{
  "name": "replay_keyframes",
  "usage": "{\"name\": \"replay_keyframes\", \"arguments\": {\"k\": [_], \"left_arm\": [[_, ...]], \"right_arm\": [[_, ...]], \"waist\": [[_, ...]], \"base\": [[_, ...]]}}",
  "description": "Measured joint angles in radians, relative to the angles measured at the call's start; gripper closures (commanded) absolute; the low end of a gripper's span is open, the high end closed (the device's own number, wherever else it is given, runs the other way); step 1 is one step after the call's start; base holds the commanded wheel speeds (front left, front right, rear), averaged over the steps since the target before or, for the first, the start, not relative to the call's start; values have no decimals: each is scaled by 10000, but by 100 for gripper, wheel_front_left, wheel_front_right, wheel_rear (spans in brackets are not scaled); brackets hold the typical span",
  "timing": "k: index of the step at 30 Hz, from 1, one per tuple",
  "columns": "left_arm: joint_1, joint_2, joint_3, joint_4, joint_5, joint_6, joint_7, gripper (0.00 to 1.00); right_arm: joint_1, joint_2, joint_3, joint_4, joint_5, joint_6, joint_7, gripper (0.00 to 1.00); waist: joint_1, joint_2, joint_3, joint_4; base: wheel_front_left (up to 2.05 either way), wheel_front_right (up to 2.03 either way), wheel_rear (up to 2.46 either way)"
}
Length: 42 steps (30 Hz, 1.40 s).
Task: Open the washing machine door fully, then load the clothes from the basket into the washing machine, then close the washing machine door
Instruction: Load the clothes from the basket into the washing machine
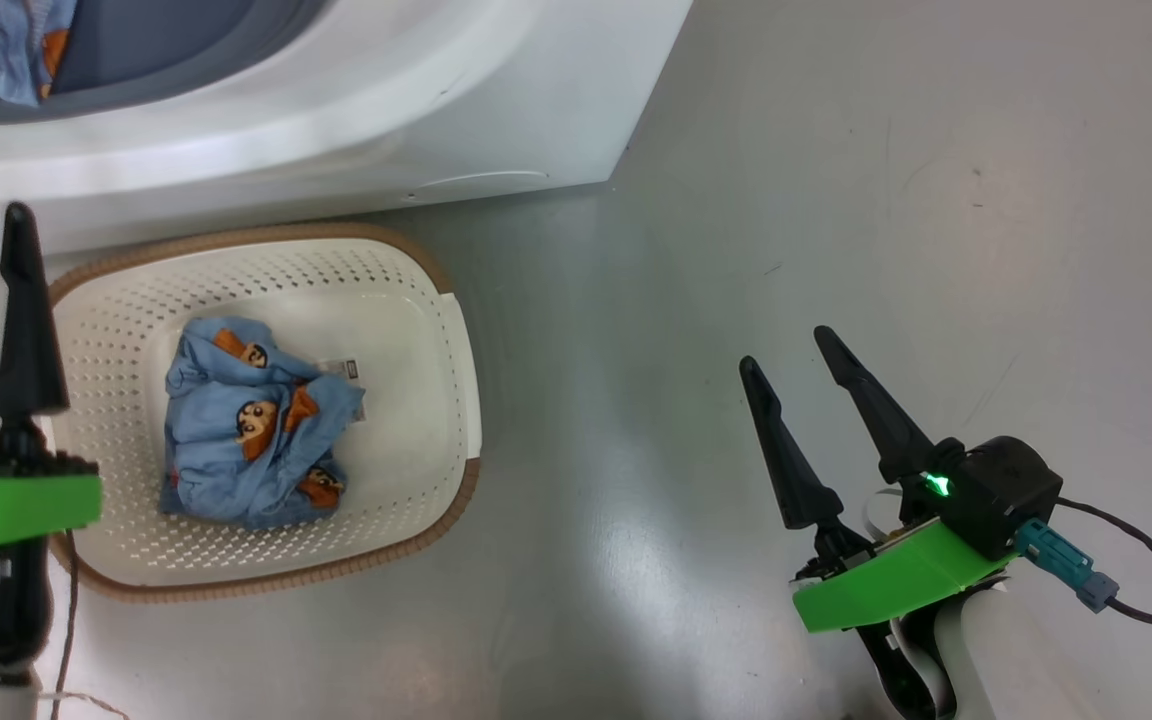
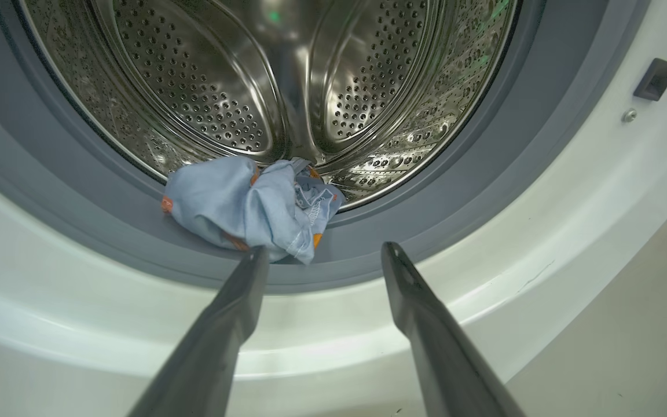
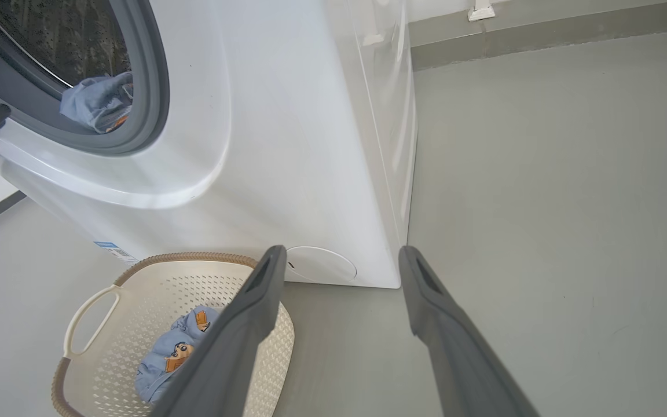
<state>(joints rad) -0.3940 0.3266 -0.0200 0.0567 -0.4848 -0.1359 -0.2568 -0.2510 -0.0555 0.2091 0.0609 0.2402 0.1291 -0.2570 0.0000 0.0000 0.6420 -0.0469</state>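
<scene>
Head view, 8 o'clock: cream-white perforated basket (image 1: 458,400) with brown woven-look rim, on the grey floor (image 1: 836,200), just before the white washing machine (image 1: 496,120) at 11 o'clock. Inside the basket, towards its 9 o'clock side: 1 crumpled heap of light blue clothes (image 1: 246,430), orange-brown bear figures showing. Another light blue garment (image 2: 246,208) bunched on the grey rubber seal (image 2: 79,191) at the steel drum's (image 2: 206,87) 6 o'clock lip, possibly half inside. Left claw (image 2: 322,250) spread wide, empty, pointing at that garment. Right claw (image 1: 784,350) at 4 o'clock, equally wide, holding nothing.
</scene>
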Motion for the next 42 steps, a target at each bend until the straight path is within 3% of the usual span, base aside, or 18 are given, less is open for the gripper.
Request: {"name": "replay_keyframes", "arguments": {"k": [42], "left_arm": [[2963, -711, 1260, 2, 278, 0, 2, 0]], "right_arm": [[12, -2, -6, 6, -113, 0, 0, 0]], "waist": [[0, 0, -53, -155]], "base": [[0, 0, 0]]}}
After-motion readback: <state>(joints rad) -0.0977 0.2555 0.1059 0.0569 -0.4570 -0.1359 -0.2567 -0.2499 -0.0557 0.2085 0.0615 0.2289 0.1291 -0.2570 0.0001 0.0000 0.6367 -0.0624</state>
